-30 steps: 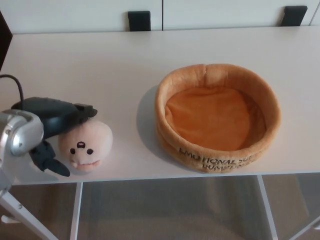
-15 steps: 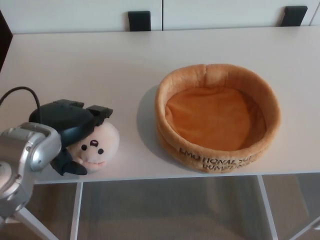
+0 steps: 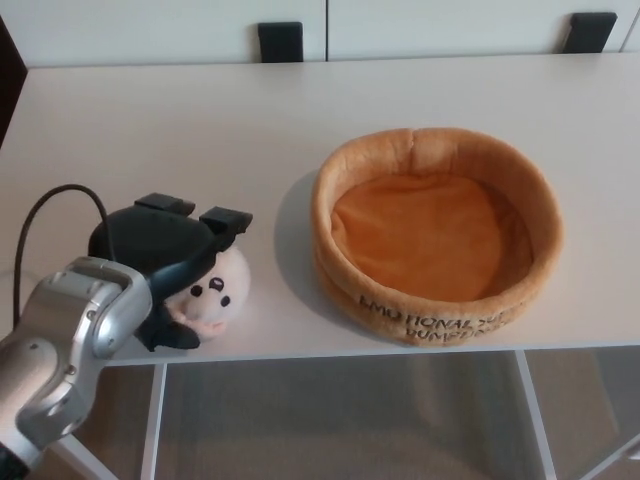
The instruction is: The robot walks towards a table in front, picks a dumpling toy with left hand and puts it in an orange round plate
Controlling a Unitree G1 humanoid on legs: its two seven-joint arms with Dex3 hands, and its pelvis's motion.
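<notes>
Down at the near left edge of the white table (image 3: 150,120), the left hand (image 3: 165,250) is still open over the dumpling toy (image 3: 210,298), black fingers (image 3: 225,220) held out nearly straight past its far side and a thumb tucked under its left side, so the toy is not yet clasped and its little face peeks out beneath. To the right, well apart from it, sits the orange round plate (image 3: 435,150), a soft plush ring with dark lettering on its front wall
</notes>
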